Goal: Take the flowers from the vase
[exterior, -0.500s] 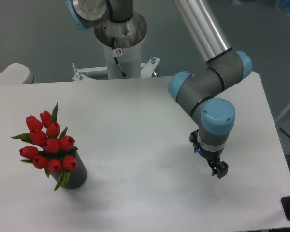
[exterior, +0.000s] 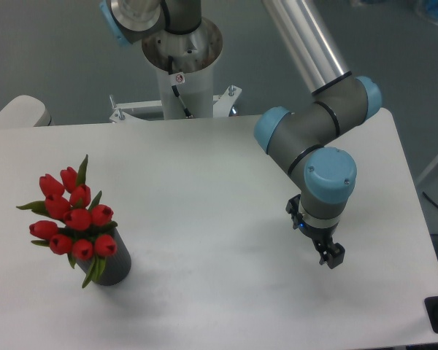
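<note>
Barely changed: the gripper (exterior: 331,257) hangs far from the flowers (exterior: 71,216); its grip state is unclear.

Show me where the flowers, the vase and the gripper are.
flowers (exterior: 73,217): fixed camera, a middle red bud.
vase (exterior: 115,269): fixed camera, its dark grey side.
gripper (exterior: 331,257): fixed camera, at its fingertips.
</note>
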Robot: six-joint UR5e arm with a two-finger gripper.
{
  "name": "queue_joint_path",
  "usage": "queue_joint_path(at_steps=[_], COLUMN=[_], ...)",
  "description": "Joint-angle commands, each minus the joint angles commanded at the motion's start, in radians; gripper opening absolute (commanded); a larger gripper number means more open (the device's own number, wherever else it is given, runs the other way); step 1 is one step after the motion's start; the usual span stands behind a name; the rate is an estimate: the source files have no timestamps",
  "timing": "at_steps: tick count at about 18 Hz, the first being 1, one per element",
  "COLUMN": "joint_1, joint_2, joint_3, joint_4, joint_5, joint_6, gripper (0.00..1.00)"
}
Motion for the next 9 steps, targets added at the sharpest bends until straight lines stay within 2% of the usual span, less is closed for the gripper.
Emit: queue_joint_path(at_steps=[5, 9], joint_1=[0.0, 0.009], joint_2=[0.018, 0.051], joint_3=[-0.02, -0.037], joint_4=[-0.003, -0.021], joint_5=[-0.011, -0.144], joint_6=[0.0, 0.0], gripper=[1.0, 1.0])
